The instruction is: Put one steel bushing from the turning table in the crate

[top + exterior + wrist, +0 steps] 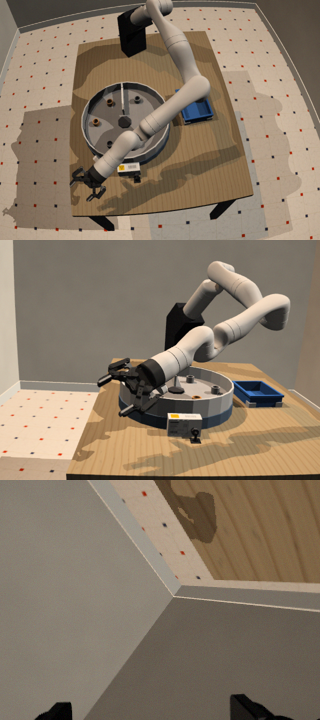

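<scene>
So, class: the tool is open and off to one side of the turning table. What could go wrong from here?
1. Three grey steel bushings share the turning table with three copper-coloured ones; the wrong kind could be picked.
2. The forearm lies across the rim, so swinging in may knock it.
3. The crate sits partly under the elbow.
</scene>
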Controlling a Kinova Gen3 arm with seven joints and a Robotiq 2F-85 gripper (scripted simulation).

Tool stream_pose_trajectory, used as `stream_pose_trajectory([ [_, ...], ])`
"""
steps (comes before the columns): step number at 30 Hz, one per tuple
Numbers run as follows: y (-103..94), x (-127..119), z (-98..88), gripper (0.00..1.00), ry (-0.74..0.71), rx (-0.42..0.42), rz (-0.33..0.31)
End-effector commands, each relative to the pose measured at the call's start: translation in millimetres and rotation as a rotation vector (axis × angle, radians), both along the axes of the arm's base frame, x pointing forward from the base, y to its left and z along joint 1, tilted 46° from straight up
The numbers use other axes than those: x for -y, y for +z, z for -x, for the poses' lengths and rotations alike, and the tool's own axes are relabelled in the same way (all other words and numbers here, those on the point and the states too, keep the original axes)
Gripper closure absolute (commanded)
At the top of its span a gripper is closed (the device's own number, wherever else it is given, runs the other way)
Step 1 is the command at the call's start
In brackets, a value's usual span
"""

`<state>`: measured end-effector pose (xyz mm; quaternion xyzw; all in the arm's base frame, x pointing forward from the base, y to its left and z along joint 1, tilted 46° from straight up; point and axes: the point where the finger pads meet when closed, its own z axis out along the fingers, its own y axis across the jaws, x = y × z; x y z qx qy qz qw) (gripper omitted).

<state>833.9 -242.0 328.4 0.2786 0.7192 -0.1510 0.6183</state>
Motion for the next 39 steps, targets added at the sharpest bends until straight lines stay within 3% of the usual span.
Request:
stream_pose_trajectory([
  [1, 1.5, 1.2, 0.5, 0.00, -0.002, 0.002, 0.000],
  [17, 1.5, 1.2, 0.5, 0.00, -0.002, 0.002, 0.000],
  [22, 4.1, -21.9, 51.2, 0.00, -0.002, 0.002, 0.000],
  [34, 4.1, -21.9, 51.2, 0.00, -0.002, 0.002, 0.000],
  [39, 6.2, -43.5, 102.1, 0.00, -0.003, 0.001, 0.000],
])
